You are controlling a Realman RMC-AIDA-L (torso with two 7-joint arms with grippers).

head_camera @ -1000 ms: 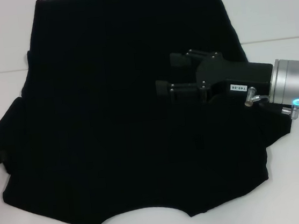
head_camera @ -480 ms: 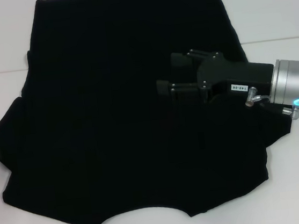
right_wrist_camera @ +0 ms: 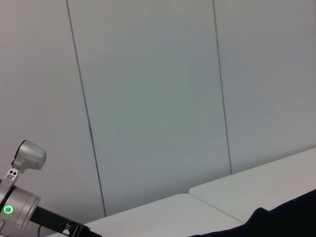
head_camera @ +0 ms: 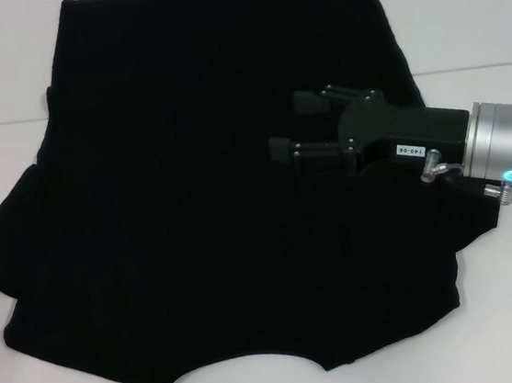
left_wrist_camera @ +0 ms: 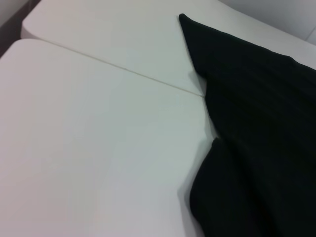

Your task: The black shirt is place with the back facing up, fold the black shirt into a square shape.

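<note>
Since prev. frames: small dark piece at far left edge of head view, beside the shirt's left sleeve, has gone out of shot; only a sliver at the border. Right hand (head_camera: pixel 286 128) has barely moved, same spot over shirt's right half. Shirt's left sleeve end reaches a little further left; outline otherwise unchanged.

Black shirt (head_camera: pixel 202 207): plain black, soft, spread flat on white desk (head_camera: pixel 2 72), fills most of head view. Straight edge on far side, curved notch in near edge at centre. Widens toward robot; left sleeve bulges out to left, right sleeve area runs under right arm. No lettering showing on upper face. Few wrinkles, lies smooth.

Right hand: reaches in from right, fingers point left, over shirt's right-centre. Fingers (head_camera: pixel 281 149) stand apart, moderately wide gap, nothing between them. Can't tell if touching fabric or above it.

Left hand: out of head view; own fingers don't show in left wrist view either, so state can't be told. Left wrist view shows shirt's edge (left_wrist_camera: pixel 256 123) w/ a notch where the outline steps in, lying on desk (left_wrist_camera: pixel 89 123); a seam crosses desk there.

Right wrist view: mostly wall panels (right_wrist_camera: pixel 158 98), a strip of desk (right_wrist_camera: pixel 207 207), corner of shirt (right_wrist_camera: pixel 286 217) low in shot, part of silver arm (right_wrist_camera: pixel 19 197) w/ green ring light.
</note>
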